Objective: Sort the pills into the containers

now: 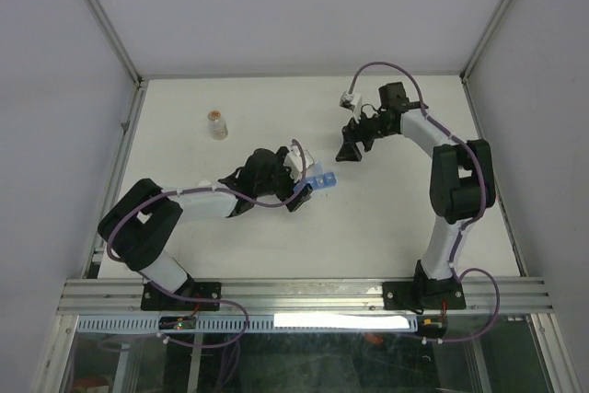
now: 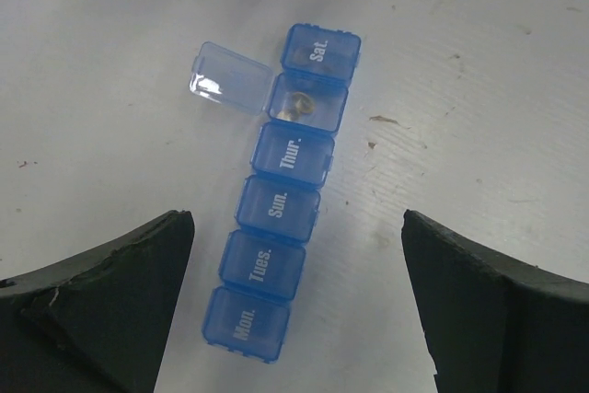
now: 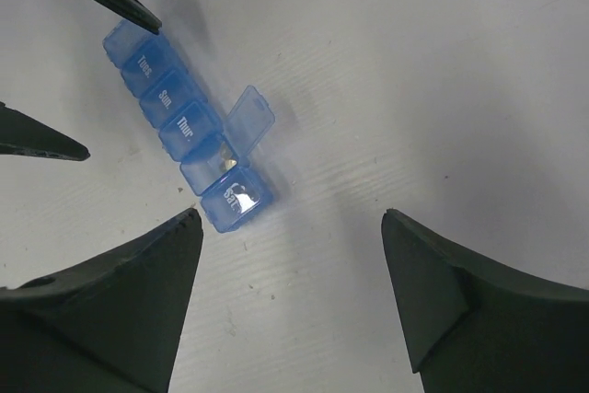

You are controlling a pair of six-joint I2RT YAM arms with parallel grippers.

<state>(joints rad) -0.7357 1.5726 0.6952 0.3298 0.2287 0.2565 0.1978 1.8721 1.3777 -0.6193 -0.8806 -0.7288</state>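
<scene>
Blue containers (image 2: 278, 211) (one lid (image 2: 230, 78) open) hold pills (image 2: 296, 106)

The strip (image 1: 320, 179) lies between the grippers, with the left gripper (image 1: 302, 192) at its near-left end and the right gripper (image 1: 348, 152) behind and right of it. Pills (image 2: 296, 105) lie in its open compartment, next to Sat. The bottle (image 1: 217, 124) stands far behind-left, well apart

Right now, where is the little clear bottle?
In the overhead view the bottle stands alone on the far left part of the table, beyond the left arm, well away from the blue pill box near the middle.
</scene>
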